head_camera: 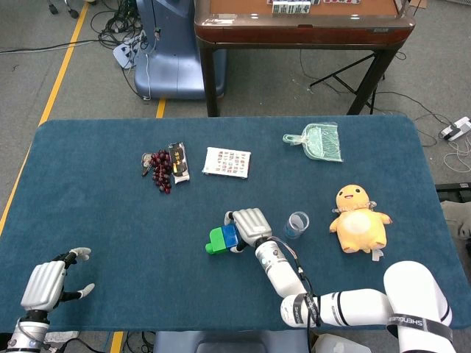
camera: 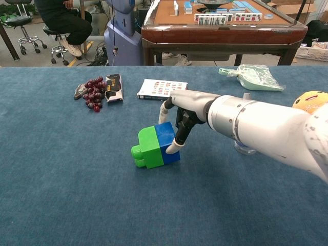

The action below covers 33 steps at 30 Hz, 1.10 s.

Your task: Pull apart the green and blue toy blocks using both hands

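Observation:
The green block (head_camera: 216, 240) (camera: 148, 146) and the blue block (head_camera: 231, 235) (camera: 168, 141) are joined as one piece near the middle of the blue table (head_camera: 96, 213). My right hand (head_camera: 250, 225) (camera: 187, 110) grips the blue half, with the thumb on its front face and a finger behind it. The pair is tilted, green end to the left. My left hand (head_camera: 48, 283) hovers at the table's near left corner, far from the blocks, with fingers apart and nothing in it. The chest view does not show it.
A bunch of grapes (head_camera: 160, 169) and a dark snack packet (head_camera: 179, 162) lie at the back left, a printed card box (head_camera: 227, 162) beside them. A clear cup (head_camera: 297, 223) stands just right of my right hand. Further right are a yellow plush toy (head_camera: 359, 220) and a green dustpan (head_camera: 318, 141).

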Each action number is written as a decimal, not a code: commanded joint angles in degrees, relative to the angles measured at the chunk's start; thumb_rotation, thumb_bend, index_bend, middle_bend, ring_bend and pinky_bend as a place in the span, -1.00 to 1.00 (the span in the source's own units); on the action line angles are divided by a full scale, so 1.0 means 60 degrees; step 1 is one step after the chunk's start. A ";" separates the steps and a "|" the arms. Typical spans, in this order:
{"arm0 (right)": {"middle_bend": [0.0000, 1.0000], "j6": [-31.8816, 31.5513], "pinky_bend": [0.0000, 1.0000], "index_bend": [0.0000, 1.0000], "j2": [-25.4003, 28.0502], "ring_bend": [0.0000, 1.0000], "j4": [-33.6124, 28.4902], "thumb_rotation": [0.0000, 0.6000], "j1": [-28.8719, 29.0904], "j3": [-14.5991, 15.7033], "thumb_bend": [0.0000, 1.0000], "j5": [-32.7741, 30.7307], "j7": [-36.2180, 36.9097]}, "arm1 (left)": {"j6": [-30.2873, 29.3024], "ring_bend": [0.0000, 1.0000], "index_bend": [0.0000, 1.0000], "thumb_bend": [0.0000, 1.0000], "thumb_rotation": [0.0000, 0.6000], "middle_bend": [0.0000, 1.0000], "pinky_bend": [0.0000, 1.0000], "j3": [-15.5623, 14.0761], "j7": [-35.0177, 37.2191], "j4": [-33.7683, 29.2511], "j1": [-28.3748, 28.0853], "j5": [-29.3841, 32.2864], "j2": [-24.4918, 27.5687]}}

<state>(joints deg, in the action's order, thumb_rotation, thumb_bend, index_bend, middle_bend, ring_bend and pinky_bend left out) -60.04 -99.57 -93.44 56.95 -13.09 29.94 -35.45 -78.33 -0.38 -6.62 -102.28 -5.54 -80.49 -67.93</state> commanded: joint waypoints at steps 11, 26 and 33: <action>1.00 -0.0063 1.00 0.23 0.1481 1.00 -0.1408 1.00 -0.0761 -0.0288 -0.86 0.0845 0.1160 | 0.0131 -0.24 -0.32 -0.67 1.00 -0.29 0.35 0.0498 0.0069 -0.0699 -0.0413 0.0071 0.0249; 1.00 0.0575 1.00 0.23 0.2871 1.00 -0.2684 1.00 -0.1271 -0.0699 -0.86 0.1793 0.2849 | 0.2077 0.62 -0.52 -0.91 1.00 0.52 1.00 0.2051 0.0515 -0.2481 -0.2341 0.1495 0.0721; 1.00 0.0565 1.00 0.24 0.3356 1.00 -0.3156 1.00 -0.0854 -0.0861 -0.86 0.1123 0.2410 | 0.2754 0.75 -0.53 -0.96 1.00 0.67 1.00 0.2552 0.0139 -0.3030 -0.3295 0.2224 0.0679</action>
<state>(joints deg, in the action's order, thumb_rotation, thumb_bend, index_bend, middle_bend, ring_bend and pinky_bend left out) -56.19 -80.11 -111.52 51.07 -17.93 37.71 -20.02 -62.63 14.22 -5.01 -119.65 -24.25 -68.01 -63.75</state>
